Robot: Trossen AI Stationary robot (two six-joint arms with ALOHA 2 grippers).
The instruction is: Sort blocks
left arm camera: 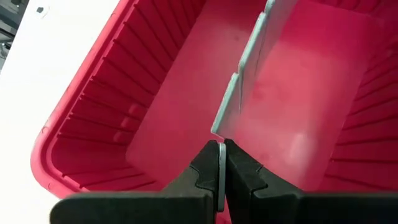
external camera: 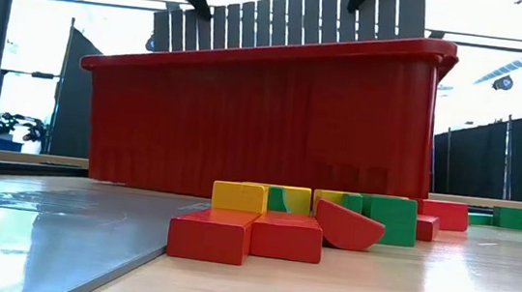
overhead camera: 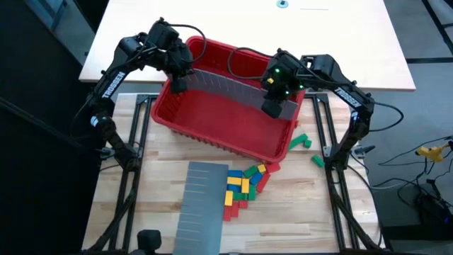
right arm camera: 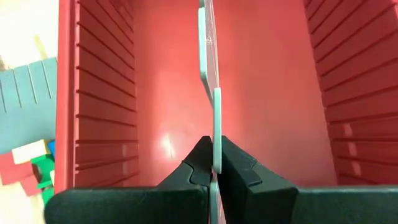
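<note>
The step in hand looks like fitting a divider, not yet moving any bricks: both arms hold one flat grey slotted plastic panel upright across the big red ribbed plastic bin. On the left, the left gripper has its fingers pinched tight on that panel's end near the bin's left wall; its wrist view shows the two dark fingers closed with only the thin grey edge between them. On the right, the right gripper clamps the panel's other end the same way, fingers narrow around the sheet.

The small rectangular blocks in red, green, blue and yellow lie in a loose heap on the wooden table just in front of the bin, beside a second grey slotted panel lying flat; a few green ones sit off the bin's right corner.

My guess for the next move: lower the panel evenly so both ends slide down along the wall ribs without tilting, then release.

Whether the panel's lower edge reaches the bin floor cannot be told, and the low view hides the bin's inside entirely. The grippers are cut off at that view's top
</note>
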